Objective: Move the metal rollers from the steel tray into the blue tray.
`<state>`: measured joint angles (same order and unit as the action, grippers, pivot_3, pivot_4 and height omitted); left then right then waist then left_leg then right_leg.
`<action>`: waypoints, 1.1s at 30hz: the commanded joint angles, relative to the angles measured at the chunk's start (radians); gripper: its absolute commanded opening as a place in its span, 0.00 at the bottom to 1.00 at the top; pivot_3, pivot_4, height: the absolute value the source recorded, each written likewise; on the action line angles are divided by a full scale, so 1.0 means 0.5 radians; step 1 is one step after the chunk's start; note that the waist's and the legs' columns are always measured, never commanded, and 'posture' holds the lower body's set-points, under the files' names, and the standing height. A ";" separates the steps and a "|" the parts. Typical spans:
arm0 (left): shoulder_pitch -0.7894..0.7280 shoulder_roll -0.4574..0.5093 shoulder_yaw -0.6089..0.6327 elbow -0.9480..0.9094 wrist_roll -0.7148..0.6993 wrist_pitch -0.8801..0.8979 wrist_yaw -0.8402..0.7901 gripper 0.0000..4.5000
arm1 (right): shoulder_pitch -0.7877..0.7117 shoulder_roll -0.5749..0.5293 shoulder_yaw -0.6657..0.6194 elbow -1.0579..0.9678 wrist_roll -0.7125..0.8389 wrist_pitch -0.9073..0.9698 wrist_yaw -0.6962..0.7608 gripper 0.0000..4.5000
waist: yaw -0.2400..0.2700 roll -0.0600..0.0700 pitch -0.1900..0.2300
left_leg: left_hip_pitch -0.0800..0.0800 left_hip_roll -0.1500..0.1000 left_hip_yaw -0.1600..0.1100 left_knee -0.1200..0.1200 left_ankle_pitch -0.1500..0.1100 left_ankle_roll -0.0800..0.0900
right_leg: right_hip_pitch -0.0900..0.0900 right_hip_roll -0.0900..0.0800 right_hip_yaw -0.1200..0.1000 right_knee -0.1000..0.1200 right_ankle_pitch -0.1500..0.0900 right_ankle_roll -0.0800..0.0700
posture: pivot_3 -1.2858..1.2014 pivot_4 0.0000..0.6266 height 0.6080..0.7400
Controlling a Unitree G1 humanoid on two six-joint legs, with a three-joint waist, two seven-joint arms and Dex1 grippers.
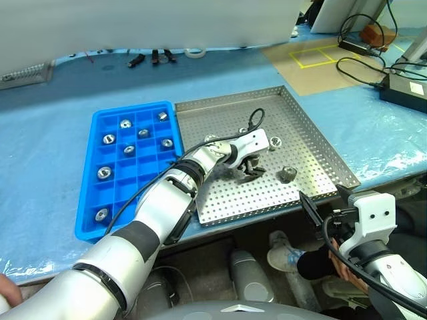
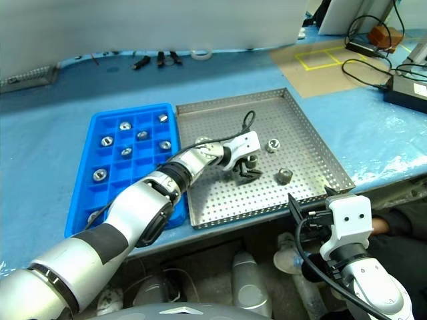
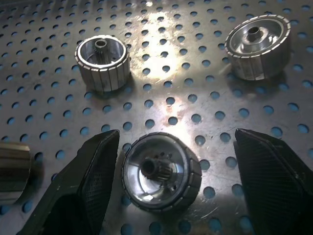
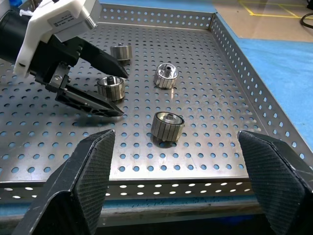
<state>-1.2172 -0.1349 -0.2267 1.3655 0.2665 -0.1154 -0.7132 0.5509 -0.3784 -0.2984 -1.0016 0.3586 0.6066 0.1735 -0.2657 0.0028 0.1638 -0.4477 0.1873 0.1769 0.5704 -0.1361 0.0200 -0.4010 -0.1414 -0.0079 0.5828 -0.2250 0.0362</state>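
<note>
The steel tray (image 1: 313, 127) lies on the table with the blue tray (image 1: 133, 109) to its left. Several metal rollers (image 1: 104, 173) sit in the blue tray's compartments. My left gripper (image 1: 250, 172) reaches into the steel tray and stands open around a roller (image 3: 160, 171), with a gap on each side. Three more rollers lie loose nearby: one (image 4: 167, 126) towards the tray's front, another (image 4: 166, 75) behind it, and a further one (image 4: 121, 52) past the left gripper. My right gripper (image 1: 327, 203) hovers open and empty in front of the tray's front rim.
Black cables and a power brick (image 1: 407, 90) lie at the far right. A cardboard sheet with yellow tape (image 1: 320, 60) sits behind the steel tray. Small tools (image 1: 153, 58) and a tape roll (image 1: 195, 51) lie at the back. A shoe (image 1: 285, 253) shows below the table's front edge.
</note>
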 commanded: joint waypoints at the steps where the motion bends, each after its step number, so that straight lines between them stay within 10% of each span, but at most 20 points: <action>1: -0.033 -0.013 -0.001 -0.018 0.039 0.032 0.093 0.89 | 0.019 0.015 -0.006 -0.048 -0.020 -0.024 0.012 0.95 | 0.000 0.000 0.000 | -0.001 -0.001 0.000 0.002 -0.001 0.002 | 0.001 -0.002 -0.001 0.000 -0.001 0.001 | 0.23 0.24 1.00; 11: 0.013 -0.058 -0.019 -0.016 0.069 0.031 0.003 0.89 | 0.028 0.035 0.020 -0.054 -0.056 -0.026 0.014 0.95 | -0.042 0.000 0.000 | -0.002 -0.002 -0.005 0.005 -0.007 0.010 | 0.021 -0.009 -0.016 -0.018 -0.001 0.002 | 0.22 0.24 1.00; 21: 0.036 -0.013 -0.083 -0.007 0.147 0.082 0.012 0.38 | 0.020 0.051 0.035 -0.056 -0.076 -0.024 0.021 0.95 | -0.081 0.000 0.000 | -0.002 -0.002 -0.012 0.005 -0.007 0.010 | 0.029 -0.011 -0.028 -0.021 -0.008 0.013 | 0.22 0.24 1.00; 33: -0.018 0.021 0.126 -0.094 -0.086 -0.055 -0.390 0.38 | -0.123 0.022 0.013 -0.056 -0.008 0.014 0.075 0.95 | -0.105 0.001 0.000 | -0.004 -0.004 -0.015 0.005 -0.007 0.010 | 0.029 -0.014 -0.032 -0.022 -0.008 0.013 | 0.24 0.24 1.00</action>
<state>-1.2078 -0.1267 -0.2000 1.3514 0.2711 -0.1111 -0.8438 0.5035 -0.3579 -0.2706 -1.0004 0.3349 0.6150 0.2000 -0.3181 0.0033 0.1639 -0.4509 0.1849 0.1696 0.5723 -0.1395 0.0250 -0.3876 -0.1489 -0.0242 0.5721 -0.2270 0.0395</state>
